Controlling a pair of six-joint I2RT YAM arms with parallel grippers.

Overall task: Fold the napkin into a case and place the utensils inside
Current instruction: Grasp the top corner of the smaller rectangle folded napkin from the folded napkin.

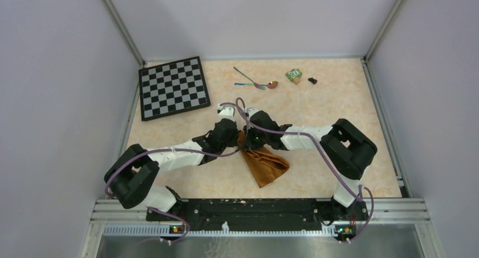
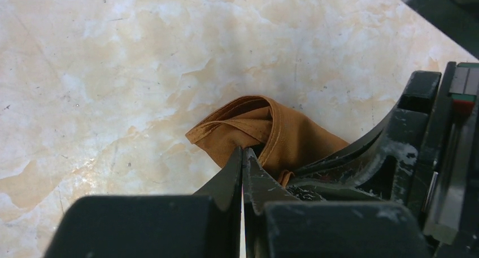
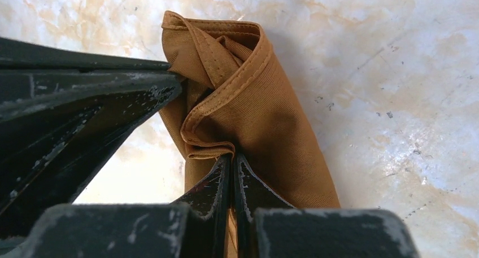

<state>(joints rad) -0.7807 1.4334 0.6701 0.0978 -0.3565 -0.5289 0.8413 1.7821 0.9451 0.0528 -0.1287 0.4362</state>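
As the napkin [image 1: 265, 165] is being clamped by left gripper [image 2: 243, 153] and right gripper [image 3: 233, 159] (jaws closed on it), even tension is arguably being demanded.

pale marbled bench [image 1: 339, 111]: a chessboard [image 1: 173, 87] lies at the far left, two utensils [image 1: 255, 81] touching near the far middle, a green block [image 1: 294, 74] and a small black piece [image 1: 312, 80] just right of them, a bunched orange-brown napkin [image 1: 265, 165] nearer the front
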